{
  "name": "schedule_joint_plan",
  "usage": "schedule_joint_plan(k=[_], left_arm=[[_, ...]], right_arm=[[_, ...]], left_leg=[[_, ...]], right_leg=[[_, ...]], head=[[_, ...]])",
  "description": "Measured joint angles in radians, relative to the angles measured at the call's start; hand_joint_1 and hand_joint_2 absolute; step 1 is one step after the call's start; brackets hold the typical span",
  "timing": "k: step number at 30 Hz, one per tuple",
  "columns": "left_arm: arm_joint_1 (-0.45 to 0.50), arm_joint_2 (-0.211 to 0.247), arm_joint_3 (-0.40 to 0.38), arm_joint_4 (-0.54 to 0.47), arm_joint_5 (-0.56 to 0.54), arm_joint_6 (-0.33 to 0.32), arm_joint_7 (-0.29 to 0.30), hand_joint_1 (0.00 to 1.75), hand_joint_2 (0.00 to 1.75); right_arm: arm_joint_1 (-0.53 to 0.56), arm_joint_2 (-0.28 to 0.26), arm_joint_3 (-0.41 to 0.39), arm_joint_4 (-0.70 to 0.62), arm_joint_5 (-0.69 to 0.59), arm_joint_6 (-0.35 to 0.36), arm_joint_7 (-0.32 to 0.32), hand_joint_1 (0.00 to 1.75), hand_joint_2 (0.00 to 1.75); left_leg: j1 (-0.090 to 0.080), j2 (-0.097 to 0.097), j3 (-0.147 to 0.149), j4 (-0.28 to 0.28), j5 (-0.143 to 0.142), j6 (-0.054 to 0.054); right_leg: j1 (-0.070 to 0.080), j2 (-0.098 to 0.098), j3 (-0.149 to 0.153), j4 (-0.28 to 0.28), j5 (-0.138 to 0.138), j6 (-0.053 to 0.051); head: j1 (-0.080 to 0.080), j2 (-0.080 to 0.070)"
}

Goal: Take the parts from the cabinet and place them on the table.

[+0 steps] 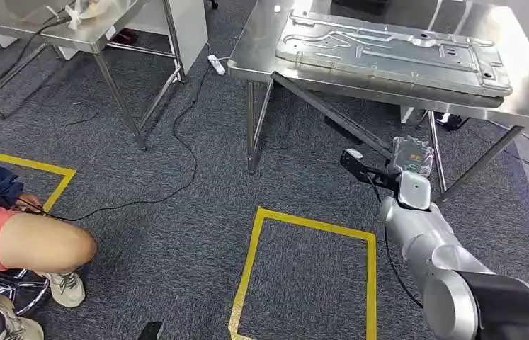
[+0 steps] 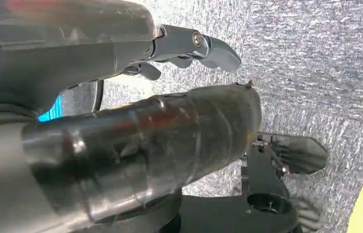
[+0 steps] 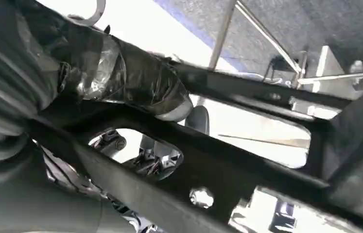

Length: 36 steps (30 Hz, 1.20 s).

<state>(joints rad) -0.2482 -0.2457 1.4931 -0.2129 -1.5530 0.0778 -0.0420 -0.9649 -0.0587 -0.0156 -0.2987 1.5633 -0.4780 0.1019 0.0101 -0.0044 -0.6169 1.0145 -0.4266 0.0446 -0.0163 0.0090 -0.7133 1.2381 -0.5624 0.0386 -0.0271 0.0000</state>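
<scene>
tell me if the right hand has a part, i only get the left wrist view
observer: yes, the right hand holds a black frame part; the right wrist view shows it close up.
operator: is it on the table yet
observer: no. In the head view the hand appears short of the near edge of the steel table.
operator: anything on that table
observer: a large stamped metal plate lies flat on it.
</scene>
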Motion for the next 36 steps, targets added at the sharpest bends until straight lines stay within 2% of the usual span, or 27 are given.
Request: schedule_joint_plan(k=[1,2,3,4,6,7,10,12,13,14,16,17,18,19,21,22,23,26,27,28,29,31,32,33,34,36], left_arm=[[0.002,0.000,0.000,0.000,0.000,0.000,0.000,0.00,0.00],[0.004,0.000,0.000,0.000,0.000,0.000,0.000,0.00,0.00],[0.004,0.000,0.000,0.000,0.000,0.000,0.000,0.00,0.00],[0.004,0.000,0.000,0.000,0.000,0.000,0.000,0.00,0.00],[0.004,0.000,0.000,0.000,-0.001,0.000,0.000,0.00,0.00],[0.004,-0.001,0.000,0.000,-0.001,0.000,0.000,0.00,0.00],[0.003,0.000,0.000,0.000,-0.001,0.000,0.000,0.00,0.00],[0.003,0.000,0.000,0.000,-0.001,0.000,0.000,0.00,0.00],[0.003,0.000,0.000,0.000,-0.002,0.000,0.000,0.00,0.00],[0.003,0.000,0.000,0.000,-0.002,0.000,0.000,0.00,0.00],[0.004,0.000,0.000,0.000,-0.004,0.000,0.000,0.00,0.00],[0.006,0.000,0.000,0.000,-0.004,0.000,0.000,0.00,0.00],[0.007,0.000,0.000,0.000,-0.005,-0.001,0.000,0.00,0.00],[0.007,0.000,0.000,0.000,-0.005,-0.002,0.000,0.00,0.00],[0.006,0.001,0.000,0.000,-0.007,-0.002,0.000,0.00,0.00],[0.005,0.002,0.000,0.000,-0.007,-0.002,0.000,0.00,0.00],[0.003,0.002,0.000,0.000,-0.007,-0.003,0.000,0.00,0.00],[0.001,0.002,-0.001,0.000,-0.007,-0.005,-0.002,0.00,0.00],[0.001,0.001,-0.001,0.000,-0.007,-0.005,-0.002,0.00,0.00],[0.001,0.001,-0.001,0.000,-0.007,-0.005,-0.002,0.00,0.00],[-0.001,0.001,-0.001,0.000,-0.008,-0.005,-0.003,0.00,0.00],[-0.001,0.001,-0.002,0.000,-0.009,-0.007,-0.003,0.00,0.00],[-0.001,0.001,-0.002,0.000,-0.009,-0.008,-0.002,0.00,0.00],[0.000,0.001,-0.002,0.000,-0.010,-0.008,-0.002,0.00,0.00],[0.001,0.001,-0.002,0.000,-0.010,-0.008,-0.001,0.00,0.00],[0.001,0.000,-0.002,0.000,-0.010,-0.008,-0.001,0.00,0.00]], right_arm=[[0.003,0.000,0.000,0.000,0.002,0.000,0.000,1.75,1.75],[0.007,0.000,-0.001,0.001,0.002,0.000,0.000,1.75,1.75],[0.011,0.000,-0.002,0.001,0.002,0.001,0.000,1.75,1.75],[0.011,0.000,-0.003,0.001,0.002,0.001,0.000,1.75,1.75],[0.004,0.000,-0.008,0.000,0.002,0.001,0.000,1.75,1.75],[-0.003,0.000,-0.012,0.000,0.002,0.001,0.000,1.75,1.75],[-0.011,-0.003,-0.021,-0.001,0.002,0.006,-0.002,1.75,1.75],[-0.018,-0.004,-0.026,-0.003,0.005,0.024,0.004,1.75,1.75],[-0.027,-0.004,-0.026,-0.005,0.006,0.039,0.009,1.75,1.75],[-0.040,-0.006,-0.026,-0.005,0.006,0.053,0.019,1.75,1.75],[-0.060,-0.015,-0.026,-0.005,0.006,0.077,0.028,1.75,1.75],[-0.068,-0.020,-0.026,-0.005,0.006,0.091,0.031,1.75,1.75],[-0.076,-0.025,-0.026,-0.005,0.006,0.105,0.035,1.75,1.75],[-0.085,-0.029,-0.026,-0.005,0.006,0.118,0.038,1.75,1.75],[-0.107,-0.033,-0.026,-0.006,0.006,0.138,0.045,1.75,1.75],[-0.116,-0.034,-0.026,-0.006,0.006,0.146,0.046,1.75,1.75],[-0.127,-0.042,-0.026,-0.006,0.006,0.156,0.048,1.75,1.75],[-0.135,-0.062,-0.026,-0.008,0.006,0.168,0.055,1.75,1.75],[-0.134,-0.071,-0.026,-0.010,0.006,0.167,0.055,1.75,1.75],[-0.136,-0.076,-0.026,-0.010,0.006,0.167,0.055,1.75,1.75],[-0.138,-0.076,-0.026,-0.010,0.006,0.167,0.054,1.75,1.75],[-0.135,-0.077,-0.026,-0.010,0.006,0.167,0.044,1.75,1.75],[-0.129,-0.078,-0.026,-0.008,0.006,0.167,0.035,1.75,1.75],[-0.122,-0.079,-0.026,-0.008,0.006,0.167,0.030,1.75,1.75],[-0.117,-0.080,-0.026,-0.008,0.006,0.166,0.027,1.75,1.75],[-0.116,-0.083,-0.026,-0.008,0.006,0.166,0.023,1.75,1.75]], left_leg=[[0.000,0.000,0.000,0.001,0.000,0.000],[0.000,0.000,-0.001,0.002,0.000,0.000],[0.000,0.000,0.000,0.002,-0.001,0.000],[0.000,0.000,0.000,0.004,-0.002,-0.001],[-0.001,0.000,0.001,0.007,-0.005,-0.007],[-0.008,0.002,-0.001,0.011,-0.008,-0.012],[-0.006,0.004,-0.002,0.006,-0.004,-0.024],[-0.006,0.003,-0.006,0.015,-0.016,-0.037],[-0.007,0.002,-0.019,0.051,-0.045,-0.043],[-0.005,0.003,-0.048,0.117,-0.084,-0.045],[-0.001,0.003,-0.119,0.276,-0.152,-0.052],[0.001,0.003,-0.139,0.320,-0.158,-0.054],[0.003,0.003,-0.136,0.313,-0.141,-0.055],[0.004,0.003,-0.114,0.265,-0.106,-0.055],[0.005,-0.001,-0.026,0.087,-0.013,-0.048],[0.005,-0.007,-0.003,0.042,-0.020,-0.041],[0.002,-0.008,0.003,0.016,-0.024,-0.039],[-0.002,-0.006,-0.001,0.021,-0.020,-0.024],[0.006,-0.002,0.003,0.011,-0.013,-0.014],[0.005,-0.002,0.005,0.009,-0.011,-0.010],[0.005,0.000,0.004,0.009,-0.011,-0.005],[0.003,0.002,0.004,0.009,-0.012,-0.002],[0.003,0.002,0.003,0.009,-0.012,-0.001],[0.003,0.002,0.004,0.009,-0.012,-0.001],[0.003,0.001,0.006,0.009,-0.013,-0.002],[0.002,0.001,0.009,0.011,-0.016,-0.005]], right_leg=[[0.000,-0.001,-0.034,0.070,-0.024,0.002],[0.000,-0.002,-0.054,0.106,-0.026,0.002],[0.000,-0.003,-0.047,0.086,-0.001,0.001],[0.000,-0.003,-0.017,0.022,0.041,-0.002],[0.003,-0.007,0.075,-0.166,0.127,-0.013],[0.011,-0.011,0.099,-0.207,0.113,-0.018],[0.015,-0.007,0.094,-0.210,0.117,-0.026],[0.001,-0.010,0.102,-0.223,0.125,-0.040],[0.000,-0.009,0.103,-0.225,0.126,-0.046],[0.001,-0.006,0.101,-0.224,0.126,-0.050],[0.002,0.000,0.100,-0.223,0.126,-0.051],[0.002,0.007,0.100,-0.221,0.126,-0.051],[0.001,0.013,0.100,-0.219,0.125,-0.051],[0.001,0.021,0.099,-0.217,0.125,-0.050],[0.000,0.030,0.099,-0.210,0.120,-0.046],[0.001,0.038,0.096,-0.207,0.117,-0.041],[0.006,0.042,0.089,-0.199,0.118,-0.035],[0.002,0.045,0.087,-0.208,0.124,-0.016],[-0.001,0.040,0.082,-0.204,0.116,-0.012],[0.002,0.017,0.075,-0.184,0.101,-0.008],[0.002,0.006,0.050,-0.127,0.066,-0.005],[0.001,0.000,-0.024,0.034,-0.004,-0.001],[0.001,-0.001,-0.055,0.097,-0.019,0.000],[0.001,-0.002,-0.062,0.105,-0.008,0.000],[0.001,-0.003,-0.043,0.062,0.026,-0.003],[0.002,-0.005,0.039,-0.110,0.116,-0.012]], head=[[0.000,0.000],[0.000,0.000],[0.000,0.000],[0.000,0.000],[0.000,0.000],[0.000,0.000],[0.000,0.000],[0.000,0.000],[0.000,0.000],[0.000,0.000],[0.000,0.000],[-0.001,0.000],[0.000,0.000],[-0.001,0.000],[-0.001,0.000],[0.000,0.000],[0.001,0.000],[0.000,0.000],[0.000,0.000],[0.001,0.000],[0.000,0.000],[0.000,0.000],[0.001,0.000],[0.001,0.000],[0.001,0.000],[0.001,0.000]])
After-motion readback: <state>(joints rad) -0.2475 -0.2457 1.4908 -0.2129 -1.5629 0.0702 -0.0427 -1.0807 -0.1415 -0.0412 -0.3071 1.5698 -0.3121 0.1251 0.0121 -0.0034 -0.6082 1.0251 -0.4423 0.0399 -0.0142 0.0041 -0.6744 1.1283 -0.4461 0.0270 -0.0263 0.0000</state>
